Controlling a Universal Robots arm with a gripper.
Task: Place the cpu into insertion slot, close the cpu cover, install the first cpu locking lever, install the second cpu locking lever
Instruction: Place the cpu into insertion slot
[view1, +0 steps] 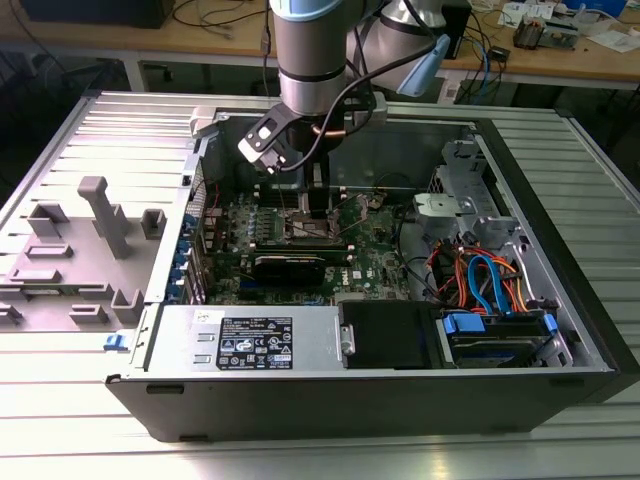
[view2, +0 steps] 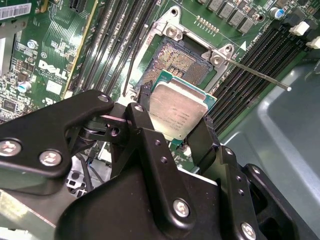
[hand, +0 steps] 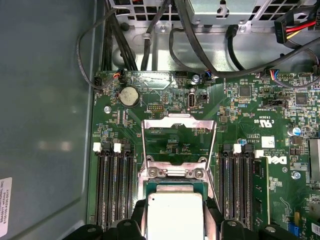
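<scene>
**A:** Where do things stand?

**B:** On the surface the case lies open. The arm reaches down into it over the board. The end effector is clenched on the cpu, with a finger on each of two opposite edges. The cover stands raised at one side of the slot, so the slot is bare. The cpu hangs over the slot's rim on the side toward the cover and isn't seated. I can't tell whether it touches.

**A:** How would you do this step well?

**B:** As I judge it, first square the cpu's edges to the slot's rim and hold it level. Then lower it straight down and never slide it across the contacts. Let go only once it lies flat inside the rim. A lever juts out beside the slot, so the fingers should stay clear of it.

**A:** And the arm's pose?

**B:** In the exterior view it comes in from the surface's far edge with the wrist pointing almost straight down. The end effector sits low inside the case, above the middle of the board.
</scene>
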